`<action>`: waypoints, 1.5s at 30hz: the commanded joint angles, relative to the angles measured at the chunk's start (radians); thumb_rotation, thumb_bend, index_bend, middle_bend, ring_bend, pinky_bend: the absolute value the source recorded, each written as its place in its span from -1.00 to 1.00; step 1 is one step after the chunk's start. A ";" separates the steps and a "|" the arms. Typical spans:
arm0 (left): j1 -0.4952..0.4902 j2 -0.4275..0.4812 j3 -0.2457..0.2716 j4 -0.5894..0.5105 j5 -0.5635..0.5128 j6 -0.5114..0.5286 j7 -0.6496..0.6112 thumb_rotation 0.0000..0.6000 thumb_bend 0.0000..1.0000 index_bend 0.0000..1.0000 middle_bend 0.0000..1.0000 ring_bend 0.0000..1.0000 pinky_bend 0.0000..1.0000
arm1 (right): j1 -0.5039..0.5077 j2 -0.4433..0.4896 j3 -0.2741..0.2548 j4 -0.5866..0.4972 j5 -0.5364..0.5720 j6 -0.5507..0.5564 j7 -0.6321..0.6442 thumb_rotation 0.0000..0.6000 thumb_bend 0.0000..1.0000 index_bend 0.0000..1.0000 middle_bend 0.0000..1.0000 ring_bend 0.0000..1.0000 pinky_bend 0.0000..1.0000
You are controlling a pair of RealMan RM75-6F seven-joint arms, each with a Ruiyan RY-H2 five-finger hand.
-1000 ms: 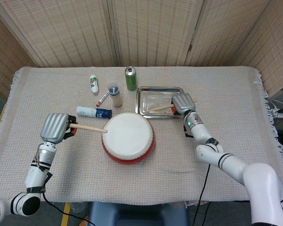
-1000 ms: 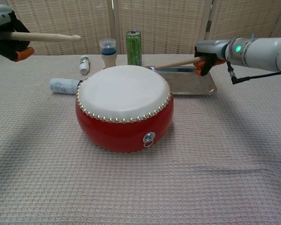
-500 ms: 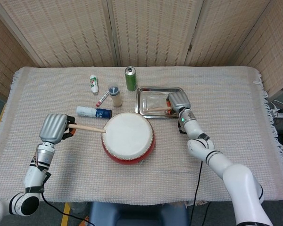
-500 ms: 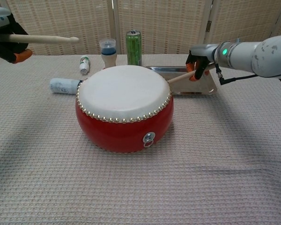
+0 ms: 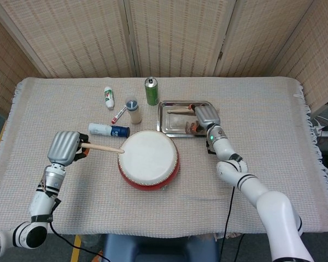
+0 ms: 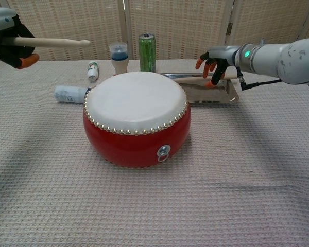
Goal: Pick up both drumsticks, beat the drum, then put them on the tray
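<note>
One pale wooden drumstick (image 5: 178,111) lies in the steel tray (image 5: 169,129) at the drum's (image 5: 148,159) one o'clock — the right hand (image 5: 206,116) hovers above, fingers spread. The left hand (image 5: 64,148), at nine o'clock, grips the other drumstick (image 5: 103,147), level.

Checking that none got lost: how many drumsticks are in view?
2. One drumstick is held by the left hand beside the drum; the other lies in the tray, under the open right hand.
</note>
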 commanded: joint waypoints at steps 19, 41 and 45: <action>-0.078 -0.097 0.004 0.009 0.023 0.004 0.180 1.00 0.29 0.90 1.00 0.99 1.00 | -0.137 0.684 0.035 -1.126 0.241 0.250 -0.118 1.00 -0.59 -0.42 -0.39 -0.30 0.21; -0.223 -0.250 -0.045 0.007 -0.207 0.084 0.538 1.00 0.24 0.86 1.00 0.97 1.00 | 0.119 0.593 -0.117 -1.245 0.585 0.302 -0.267 0.80 -0.77 -0.43 -0.34 0.49 0.95; -0.240 -0.267 -0.052 0.001 -0.232 0.097 0.561 1.00 0.24 0.86 1.00 0.97 1.00 | 0.150 0.552 -0.121 -1.227 0.616 0.326 -0.277 0.80 -0.77 -0.43 -0.34 0.54 0.96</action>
